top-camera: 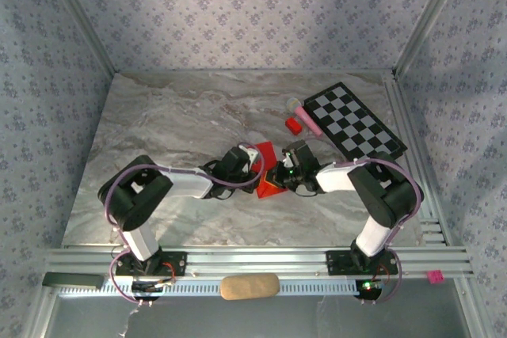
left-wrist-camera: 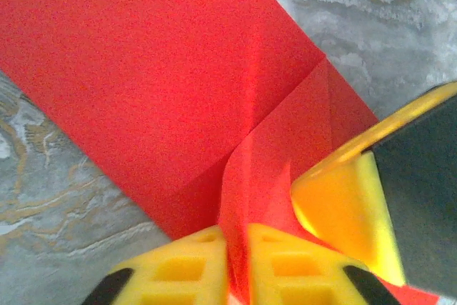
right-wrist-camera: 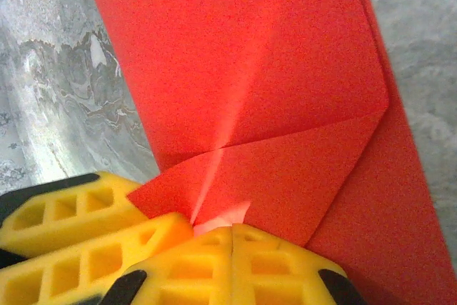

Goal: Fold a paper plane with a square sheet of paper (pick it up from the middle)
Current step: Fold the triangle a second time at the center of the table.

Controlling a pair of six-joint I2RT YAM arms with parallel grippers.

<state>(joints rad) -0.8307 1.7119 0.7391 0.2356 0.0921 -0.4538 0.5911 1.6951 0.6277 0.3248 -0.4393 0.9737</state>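
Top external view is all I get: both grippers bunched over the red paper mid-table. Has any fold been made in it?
Observer: Yes. The right wrist view shows a corner flap of the red paper folded over, its edge sharp.
Operator: Is the left gripper holding it?
Observer: The left gripper just has a raised ridge of paper loosely between its fingers.
Operator: And the right?
Observer: The right gripper is shut on the paper's edge, right beside the left fingers.

We see the marbled table carrying the creased square sheet of paper centrally; checkerboard, small red block and pink stick far right
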